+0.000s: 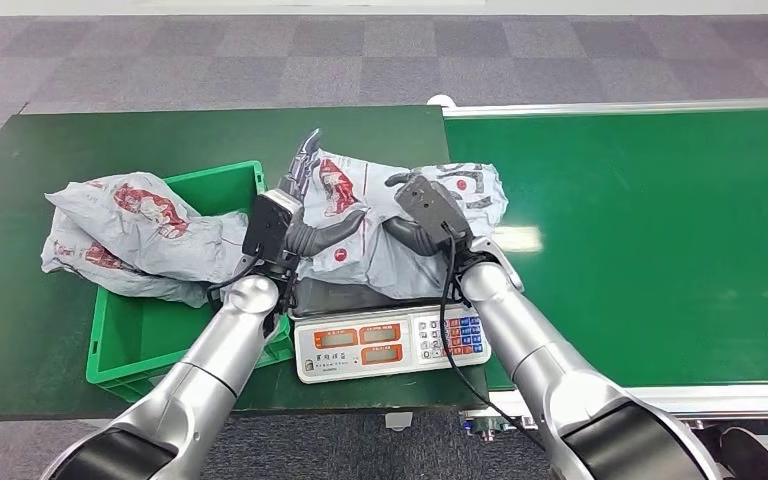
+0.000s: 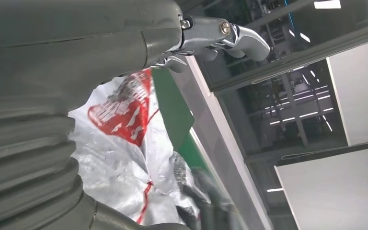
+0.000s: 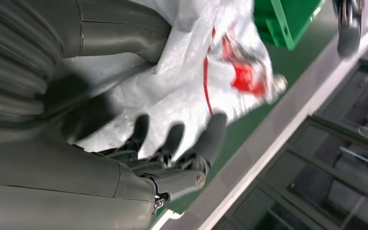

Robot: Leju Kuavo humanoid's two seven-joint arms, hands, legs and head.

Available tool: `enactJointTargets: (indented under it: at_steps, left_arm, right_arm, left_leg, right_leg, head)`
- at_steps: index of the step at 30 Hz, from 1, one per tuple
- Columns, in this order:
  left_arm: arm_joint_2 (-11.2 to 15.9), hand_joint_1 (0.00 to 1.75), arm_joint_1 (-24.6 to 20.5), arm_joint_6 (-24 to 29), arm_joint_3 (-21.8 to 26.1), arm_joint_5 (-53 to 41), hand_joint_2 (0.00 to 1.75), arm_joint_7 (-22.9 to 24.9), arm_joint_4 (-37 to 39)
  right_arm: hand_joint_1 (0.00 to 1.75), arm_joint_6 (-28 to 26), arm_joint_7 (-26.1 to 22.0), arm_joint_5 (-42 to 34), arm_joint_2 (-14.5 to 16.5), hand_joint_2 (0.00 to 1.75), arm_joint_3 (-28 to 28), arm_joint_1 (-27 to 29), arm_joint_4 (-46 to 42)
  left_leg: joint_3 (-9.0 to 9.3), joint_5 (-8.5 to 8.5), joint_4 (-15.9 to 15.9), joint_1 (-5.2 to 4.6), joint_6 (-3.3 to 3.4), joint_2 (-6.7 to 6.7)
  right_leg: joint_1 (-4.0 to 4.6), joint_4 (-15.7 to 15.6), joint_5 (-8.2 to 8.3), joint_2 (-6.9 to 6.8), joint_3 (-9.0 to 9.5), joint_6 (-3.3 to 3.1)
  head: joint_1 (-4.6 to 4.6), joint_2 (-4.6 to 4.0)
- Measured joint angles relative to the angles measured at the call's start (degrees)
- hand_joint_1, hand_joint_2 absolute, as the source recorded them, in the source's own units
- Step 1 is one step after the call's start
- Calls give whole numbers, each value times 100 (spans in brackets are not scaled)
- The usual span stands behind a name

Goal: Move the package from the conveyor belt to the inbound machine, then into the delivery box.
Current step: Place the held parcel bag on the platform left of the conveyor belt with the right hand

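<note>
Head view, nearest first: scale (image 1: 385,343) with three displays and a keypad sits at the table's front edge, that's the inbound machine by my read. Package (image 1: 380,215), a grey poly bag with red print, lies on its platform, so the belt-to-machine leg looks done. Left hand (image 1: 295,205) is against the bag's left side, thumb curled onto it, dark fingers pointing up past the top edge; can't tell if it truly grips. Right hand (image 1: 428,205) presses on the bag's right side, and right wrist view has its dark fingers (image 3: 211,136) lying flat on the plastic; again no clear clamp. Left to do: carry the bag into the green delivery box (image 1: 120,345) just left of the scale. Second grey bag (image 1: 130,235) is slumped over that box's top and left rim, may crowd the drop. Conveyor belt (image 1: 650,230) runs behind and to the right
</note>
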Motion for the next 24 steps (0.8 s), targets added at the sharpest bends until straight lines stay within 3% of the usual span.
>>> enactJointTargets:
  at_steps: [10, 24]
  left_arm:
    - [127, 0, -62, 53, 0, -147, 175, 7, 102]
    - [147, 0, -295, 52, -17, -388, 175, -138, 596]
  right_arm:
    - [0, 409, -49, -797, -353, 175, -210, -6, -274]
    - [0, 1152, -345, -1435, -442, 175, -325, -73, -126]
  left_leg:
    - [0, 0, 0, 0, 0, 0]
    - [-1, 0, 0, 0, 0, 0]
  right_leg:
    - [0, 0, 0, 0, -1, 0]
    - [0, 0, 1, 1, -1, 0]
  head:
    - [-1, 0]
    - [0, 0]
